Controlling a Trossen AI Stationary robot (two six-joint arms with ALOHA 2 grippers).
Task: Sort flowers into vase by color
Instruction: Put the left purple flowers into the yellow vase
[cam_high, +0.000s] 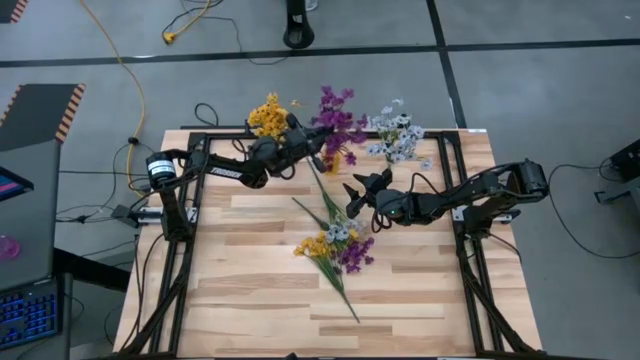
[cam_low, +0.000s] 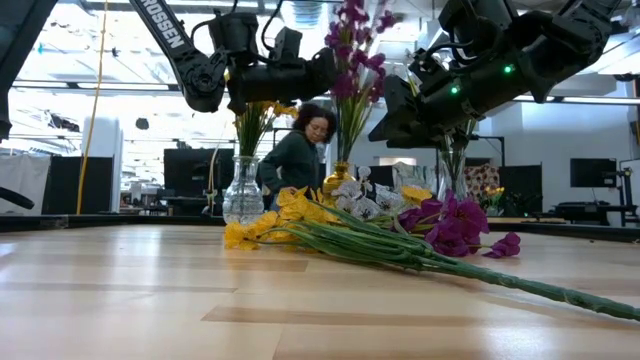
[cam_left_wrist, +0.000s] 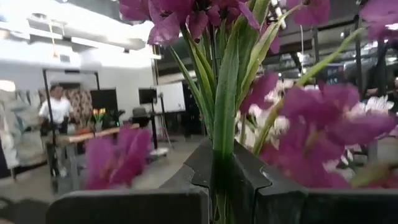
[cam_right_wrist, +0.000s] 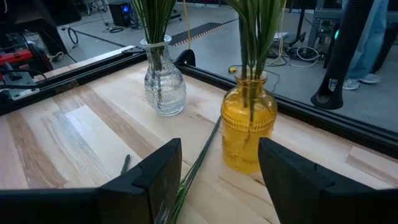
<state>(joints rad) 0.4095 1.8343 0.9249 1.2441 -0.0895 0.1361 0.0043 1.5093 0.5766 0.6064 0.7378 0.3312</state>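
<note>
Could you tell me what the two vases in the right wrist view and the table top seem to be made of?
Clear vase: looks like ribbed glass, see-through, glossy.
Amber vase: tinted glass or perhaps plastic, translucent with stems showing inside.
Table: pale wood planks, visible grain, matte.

Even overhead light falls on the pale wooden desk (cam_high: 400, 290), shadows faint beneath the arms; at desk level bright ceiling strips and windows backlight the room, darkening the arms; purple blossoms (cam_left_wrist: 336, 121) close to the left wrist lens blur, the hall behind washed out
</note>
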